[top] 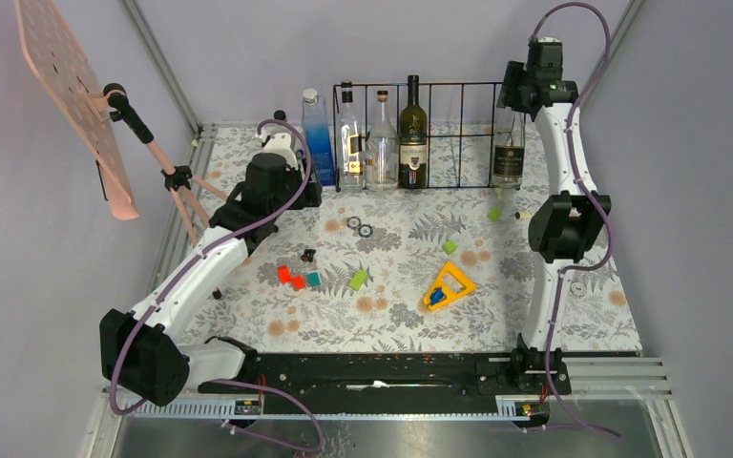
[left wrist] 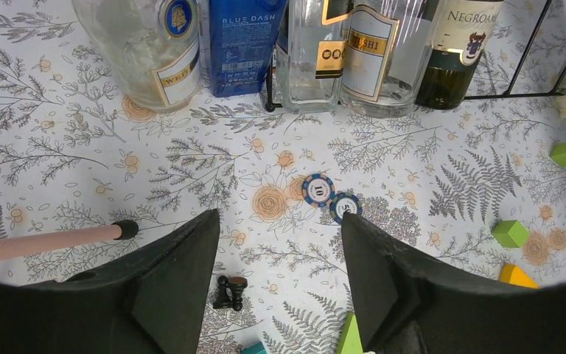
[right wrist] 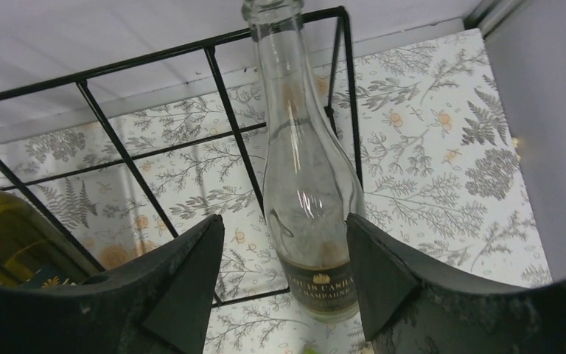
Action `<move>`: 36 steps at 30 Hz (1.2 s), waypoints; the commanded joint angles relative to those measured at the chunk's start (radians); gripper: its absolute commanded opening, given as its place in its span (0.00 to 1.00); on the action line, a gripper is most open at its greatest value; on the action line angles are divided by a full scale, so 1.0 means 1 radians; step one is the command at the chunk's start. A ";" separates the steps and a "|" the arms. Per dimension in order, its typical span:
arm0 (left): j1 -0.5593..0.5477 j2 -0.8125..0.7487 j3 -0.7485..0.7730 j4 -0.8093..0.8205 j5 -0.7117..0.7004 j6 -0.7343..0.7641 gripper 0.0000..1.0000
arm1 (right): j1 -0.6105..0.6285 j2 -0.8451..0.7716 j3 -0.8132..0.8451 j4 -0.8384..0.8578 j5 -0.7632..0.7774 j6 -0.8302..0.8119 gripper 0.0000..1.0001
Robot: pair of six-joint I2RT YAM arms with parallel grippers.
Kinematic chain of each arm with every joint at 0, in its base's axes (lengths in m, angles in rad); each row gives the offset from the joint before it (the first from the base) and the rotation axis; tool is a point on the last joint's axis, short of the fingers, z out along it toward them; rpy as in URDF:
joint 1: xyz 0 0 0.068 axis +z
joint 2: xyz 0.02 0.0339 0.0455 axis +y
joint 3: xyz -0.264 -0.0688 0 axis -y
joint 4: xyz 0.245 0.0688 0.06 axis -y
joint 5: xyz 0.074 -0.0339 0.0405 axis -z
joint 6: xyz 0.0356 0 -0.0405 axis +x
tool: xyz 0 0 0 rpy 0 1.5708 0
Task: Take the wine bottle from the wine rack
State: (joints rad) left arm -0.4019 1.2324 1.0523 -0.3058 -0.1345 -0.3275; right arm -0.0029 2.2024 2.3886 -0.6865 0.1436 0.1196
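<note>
The black wire wine rack [top: 458, 114] stands along the back edge. A dark green wine bottle [top: 412, 134] stands upright in it, beside two clear bottles [top: 363, 143]. A clear bottle with a dark champagne label [top: 508, 153] stands at the rack's right end. Whether it is inside the last bay I cannot tell. My right gripper [top: 515, 95] is open and level with the upper part of that bottle. In the right wrist view the clear bottle [right wrist: 309, 184] stands between the spread fingers [right wrist: 284, 221], untouched. My left gripper [left wrist: 280, 217] [top: 307, 196] is open and empty above the cloth, left of the rack.
A blue bottle [top: 317, 138] and a round clear bottle [left wrist: 140, 51] stand left of the rack. Two poker chips [left wrist: 332, 198], a black chess piece [left wrist: 230, 291], coloured blocks [top: 291, 277] and a yellow triangle toy [top: 449, 286] lie on the cloth. A pink board on a tripod [top: 76, 95] stands at the left.
</note>
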 commanded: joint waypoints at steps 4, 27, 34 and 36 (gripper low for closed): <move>0.000 0.002 0.019 0.044 0.022 0.025 0.66 | 0.009 0.072 0.048 0.183 -0.046 -0.129 0.65; 0.001 0.014 0.047 0.025 0.012 0.046 0.65 | -0.030 0.243 0.092 0.447 -0.056 -0.147 0.58; 0.000 0.003 0.040 0.029 0.008 0.050 0.65 | -0.037 0.262 0.059 0.526 -0.076 -0.140 0.58; 0.000 -0.002 0.036 0.031 0.003 0.053 0.65 | -0.039 0.273 0.063 0.538 -0.081 -0.135 0.57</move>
State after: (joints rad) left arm -0.4019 1.2598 1.0542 -0.3065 -0.1219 -0.2901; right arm -0.0349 2.4683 2.4245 -0.2436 0.0853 -0.0177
